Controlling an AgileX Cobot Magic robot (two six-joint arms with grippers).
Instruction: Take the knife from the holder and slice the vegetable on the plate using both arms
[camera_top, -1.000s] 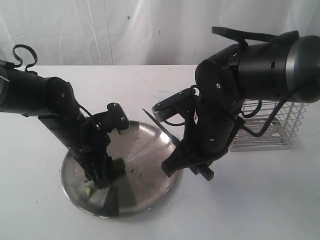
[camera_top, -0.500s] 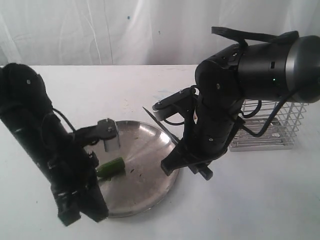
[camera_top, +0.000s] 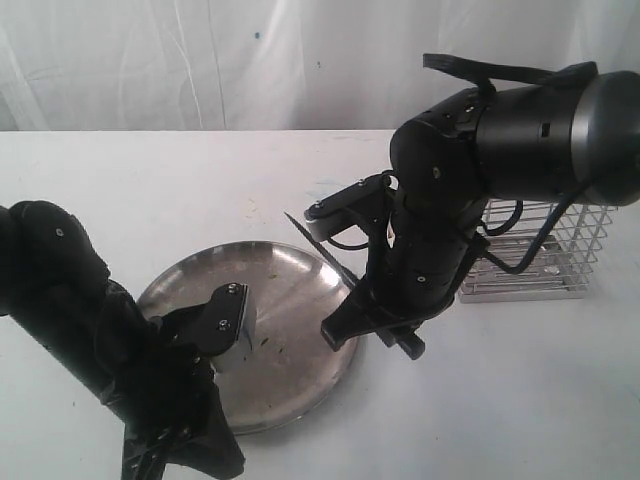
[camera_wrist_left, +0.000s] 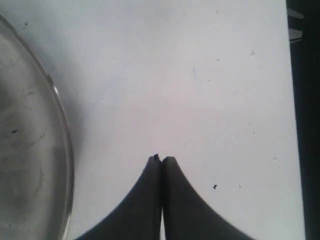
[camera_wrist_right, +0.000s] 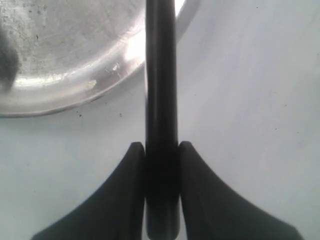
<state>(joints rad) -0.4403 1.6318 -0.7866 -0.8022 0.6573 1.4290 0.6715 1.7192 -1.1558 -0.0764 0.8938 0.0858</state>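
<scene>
My right gripper (camera_wrist_right: 161, 147) is shut on the black handle of the knife (camera_wrist_right: 161, 75). It holds the knife low beside the right rim of the steel plate (camera_top: 300, 290), and the dark blade (camera_top: 318, 245) slants up over the plate's far right edge. The left arm (camera_top: 140, 385) crouches at the plate's front left. Its gripper (camera_wrist_left: 161, 158) is shut on nothing, over bare white table just off the plate rim (camera_wrist_left: 64, 150). The vegetable does not show; the left arm covers the part of the plate where it lay. The wire holder (camera_top: 545, 250) stands behind the right arm.
A few tiny green specks (camera_top: 266, 345) lie on the plate. The white table (camera_top: 520, 400) runs to a white backdrop. In the left wrist view a dark strip (camera_wrist_left: 305, 125) marks the table's edge.
The left arm has drawn back off the plate toward the front left, and its gripper has closed; the vegetable showed on the plate earlier. The right arm and knife have not moved.
</scene>
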